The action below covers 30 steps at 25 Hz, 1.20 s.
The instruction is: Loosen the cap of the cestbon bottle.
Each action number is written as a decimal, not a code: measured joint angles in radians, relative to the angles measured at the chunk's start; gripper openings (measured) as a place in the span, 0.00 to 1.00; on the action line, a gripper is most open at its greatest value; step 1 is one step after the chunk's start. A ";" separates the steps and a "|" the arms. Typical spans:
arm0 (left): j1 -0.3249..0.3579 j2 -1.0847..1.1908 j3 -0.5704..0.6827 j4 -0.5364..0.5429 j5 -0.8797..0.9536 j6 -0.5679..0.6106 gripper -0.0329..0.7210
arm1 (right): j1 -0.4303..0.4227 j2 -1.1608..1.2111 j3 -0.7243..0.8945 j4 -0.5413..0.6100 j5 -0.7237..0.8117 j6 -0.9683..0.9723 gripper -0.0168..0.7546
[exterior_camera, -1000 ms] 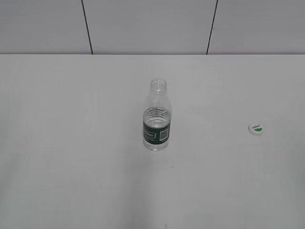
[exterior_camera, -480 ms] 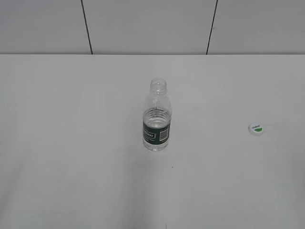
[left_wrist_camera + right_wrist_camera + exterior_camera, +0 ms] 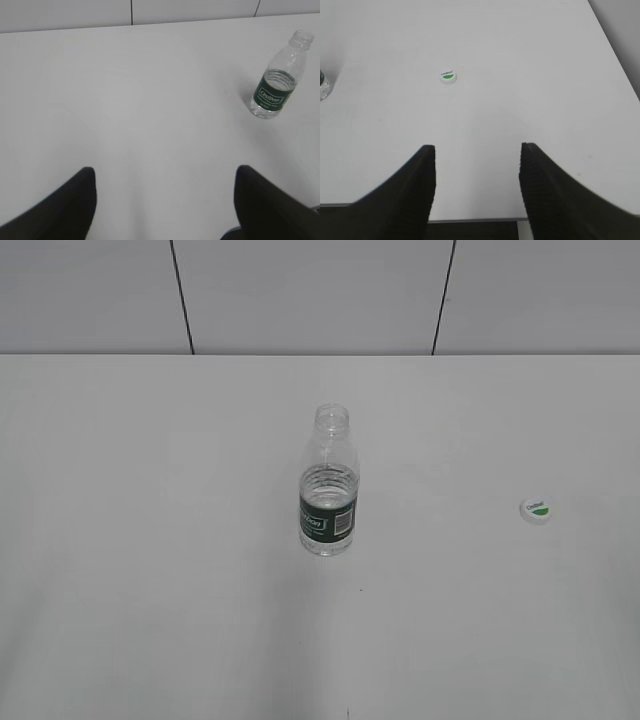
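Note:
The cestbon bottle (image 3: pixel 328 486) stands upright in the middle of the white table, its neck open with no cap on it. It also shows at the far right of the left wrist view (image 3: pixel 276 79), and its base shows at the left edge of the right wrist view (image 3: pixel 323 85). The cap (image 3: pixel 538 509) lies flat on the table to the right, top up, and shows in the right wrist view (image 3: pixel 448 76). My left gripper (image 3: pixel 165 175) is open and empty, well back from the bottle. My right gripper (image 3: pixel 477 150) is open and empty near the table's front edge, short of the cap. Neither gripper shows in the exterior view.
The white table (image 3: pixel 150 570) ends at a grey panelled wall (image 3: pixel 300 290) at the back. Its front edge (image 3: pixel 475 219) and right edge (image 3: pixel 615 55) show in the right wrist view.

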 joint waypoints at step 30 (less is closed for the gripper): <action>0.203 0.000 0.000 0.059 -0.001 0.000 0.72 | -0.099 0.000 0.000 -0.007 -0.002 0.012 0.56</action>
